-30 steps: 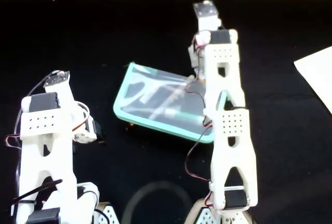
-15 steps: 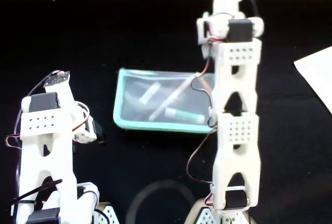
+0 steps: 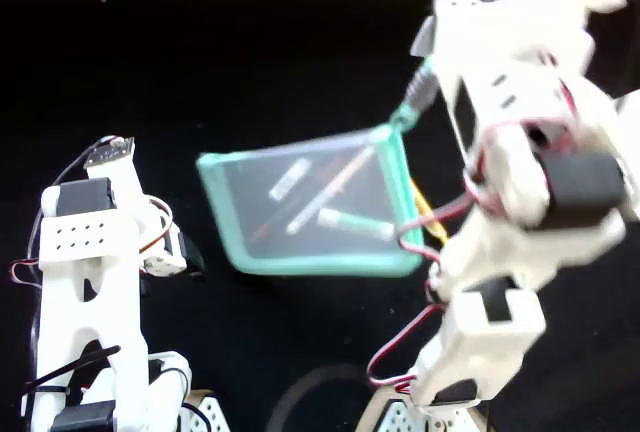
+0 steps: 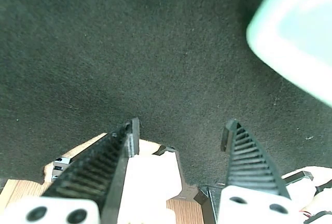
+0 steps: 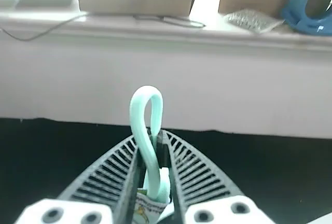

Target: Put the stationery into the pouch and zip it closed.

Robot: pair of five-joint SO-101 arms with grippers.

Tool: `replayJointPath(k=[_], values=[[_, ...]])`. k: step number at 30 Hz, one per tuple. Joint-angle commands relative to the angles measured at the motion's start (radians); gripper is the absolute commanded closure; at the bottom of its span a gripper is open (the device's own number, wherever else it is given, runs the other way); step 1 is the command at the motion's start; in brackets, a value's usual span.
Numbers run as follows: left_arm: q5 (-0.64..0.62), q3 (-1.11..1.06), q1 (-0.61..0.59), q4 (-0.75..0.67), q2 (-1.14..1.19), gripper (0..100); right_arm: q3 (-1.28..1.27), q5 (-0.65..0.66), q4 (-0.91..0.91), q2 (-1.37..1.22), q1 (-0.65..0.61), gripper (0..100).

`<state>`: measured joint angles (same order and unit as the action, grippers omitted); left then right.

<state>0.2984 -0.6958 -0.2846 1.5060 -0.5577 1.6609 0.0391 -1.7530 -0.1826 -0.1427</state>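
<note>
The clear plastic pouch with mint-green edging [image 3: 310,217] lies in the middle of the black worktop [image 3: 250,72]. It is tipped up by its far corner on the right arm's side. Some of the stationery [image 3: 320,197], several pens and small pieces, shows through the clear face, so it looks to be inside, but a yellow pencil lies outside, past the pouch's right edge. Whether the zip is shut cannot be told.

The right gripper [image 5: 150,133] is raised above that corner, its jaws clenched on the mint-green loop strap [image 5: 147,105], which runs taut down to the pouch. The pouch's long axis runs from this held corner down across the worktop toward the left arm.

The left gripper [image 4: 181,130] sits low over bare worktop with its jaws released and holding nothing. The pouch's low rounded corner [image 4: 295,42] lies ahead of them and off to one side, near but not between them.

So the left arm is the nearer one to the free end. Zipping probably needs that end pinned while the right arm pulls along the long axis.
</note>
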Motion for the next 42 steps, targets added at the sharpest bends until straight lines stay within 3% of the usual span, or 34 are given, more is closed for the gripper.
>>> replayJointPath(k=[1,6,17,22,33,42], values=[[-0.012,0.044,-0.008,-0.009,-0.024,73,0.079,-0.005,-0.012,0.128,-0.053,99.0],[-0.012,0.102,-0.008,-0.003,-0.024,73,-0.124,0.041,0.001,0.249,-0.157,98.9],[-0.012,0.104,-0.008,-0.008,-0.024,73,-0.601,0.084,0.245,0.437,-0.326,98.9],[-0.012,0.105,-0.008,-0.009,-0.024,73,-0.628,0.084,0.326,0.435,-0.372,98.9],[-0.012,0.104,-0.008,-0.009,-0.018,73,-0.63,0.086,0.328,0.433,-0.608,98.9],[-0.044,0.209,-0.015,-0.029,-0.024,73,-0.63,0.087,0.326,0.433,-0.673,98.9]])
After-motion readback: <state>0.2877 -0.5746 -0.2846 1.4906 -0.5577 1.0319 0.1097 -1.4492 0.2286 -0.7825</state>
